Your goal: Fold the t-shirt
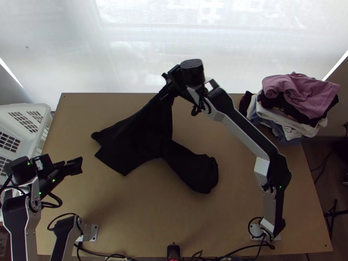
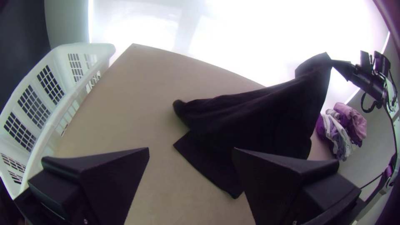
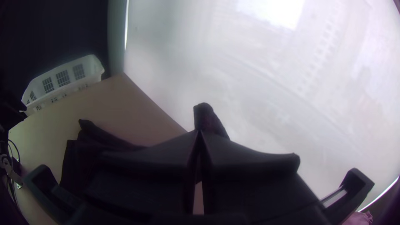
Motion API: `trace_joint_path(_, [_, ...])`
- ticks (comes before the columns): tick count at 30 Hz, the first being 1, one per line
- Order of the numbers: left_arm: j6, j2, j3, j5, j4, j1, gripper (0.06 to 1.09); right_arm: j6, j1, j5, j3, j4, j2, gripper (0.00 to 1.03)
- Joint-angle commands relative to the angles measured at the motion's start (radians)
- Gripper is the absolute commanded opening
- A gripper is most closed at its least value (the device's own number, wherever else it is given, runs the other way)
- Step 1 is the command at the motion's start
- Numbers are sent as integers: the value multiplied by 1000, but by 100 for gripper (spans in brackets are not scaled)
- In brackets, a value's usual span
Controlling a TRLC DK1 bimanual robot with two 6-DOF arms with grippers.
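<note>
The black t-shirt (image 1: 143, 135) lies bunched across the table's middle, its far part lifted toward the back edge; one part stretches toward the near right. My right gripper (image 1: 167, 91) is shut on that raised part above the table's back edge. In the right wrist view the fingertips of my right gripper (image 3: 200, 132) meet, with a bit of black cloth (image 3: 205, 116) beyond them. My left gripper (image 1: 80, 165) stands open at the table's left side, apart from the shirt. In the left wrist view, my left gripper (image 2: 191, 150) has its fingers wide apart, the shirt (image 2: 266, 121) beyond.
A white laundry basket (image 1: 42, 108) stands at the table's left edge. A pile of clothes with a pink one (image 1: 300, 93) on top sits at the back right corner. Cables (image 1: 230, 251) run along the near edge.
</note>
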Motion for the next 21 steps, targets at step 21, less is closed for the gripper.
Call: trace_joint_path(21, [-8, 296, 84, -5, 86, -538, 102, -51, -583, -22, -592, 68, -421, 3])
